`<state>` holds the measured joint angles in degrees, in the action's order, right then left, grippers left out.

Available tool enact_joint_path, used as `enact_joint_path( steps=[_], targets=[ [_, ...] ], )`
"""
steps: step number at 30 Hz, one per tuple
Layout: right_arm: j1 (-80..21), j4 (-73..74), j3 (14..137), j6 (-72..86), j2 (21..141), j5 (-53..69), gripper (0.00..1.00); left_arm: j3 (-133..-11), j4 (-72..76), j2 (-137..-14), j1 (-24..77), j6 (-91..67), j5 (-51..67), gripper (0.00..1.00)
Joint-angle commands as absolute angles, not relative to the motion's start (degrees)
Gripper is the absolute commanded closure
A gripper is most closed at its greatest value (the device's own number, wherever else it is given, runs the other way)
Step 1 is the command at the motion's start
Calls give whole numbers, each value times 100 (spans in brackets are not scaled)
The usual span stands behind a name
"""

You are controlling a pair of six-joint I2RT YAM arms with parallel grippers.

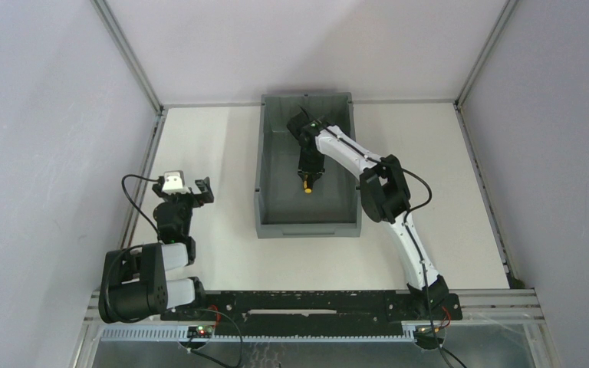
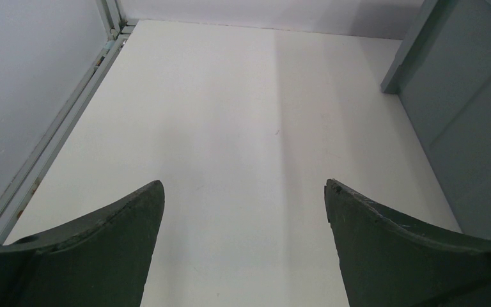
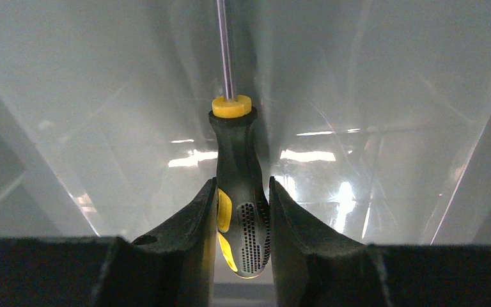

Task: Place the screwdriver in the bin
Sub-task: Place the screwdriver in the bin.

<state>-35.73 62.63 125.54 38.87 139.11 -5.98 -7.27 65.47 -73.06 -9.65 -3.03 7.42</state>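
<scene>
One table [image 1: 215, 153]: white, carried the bin [image 1: 307, 228] at its far middle.
Bin: grey, tall walls, open top.
Left gripper [image 2: 244, 185]: fingers spread wide, held nothing, sat over bare table left of bin.
Right gripper [image 3: 243, 187]: clamped on the screwdriver [image 3: 239, 153] handle.
Screwdriver: inside bin walls, black-yellow handle pinched, shaft pointed away from wrist camera; floor contact couldn't be told.

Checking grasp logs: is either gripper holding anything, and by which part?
Right gripper holds the screwdriver by its handle's butt end, inside the bin. Left gripper is open, holding nothing.
</scene>
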Motion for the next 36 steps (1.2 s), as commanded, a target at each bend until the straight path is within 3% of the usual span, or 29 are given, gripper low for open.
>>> enact_joint_path(
  steps=[1,7,15,36],
  targets=[
    [-3621,6187,12470,3835,14008,-655,82,-800,6703,-7240,-947,-222,677,0],
    [-3621,6213,12419,3794,14038,-660,69,-800,6695,-7232,-941,-226,677,0],
    [-3602,6231,12443,3745,13900,-657,41,-800,6697,-7234,-944,-223,677,0],
    [-3726,6018,13067,2766,12354,-1339,3,-806,6697,-7228,-945,-220,677,0]
  ],
)
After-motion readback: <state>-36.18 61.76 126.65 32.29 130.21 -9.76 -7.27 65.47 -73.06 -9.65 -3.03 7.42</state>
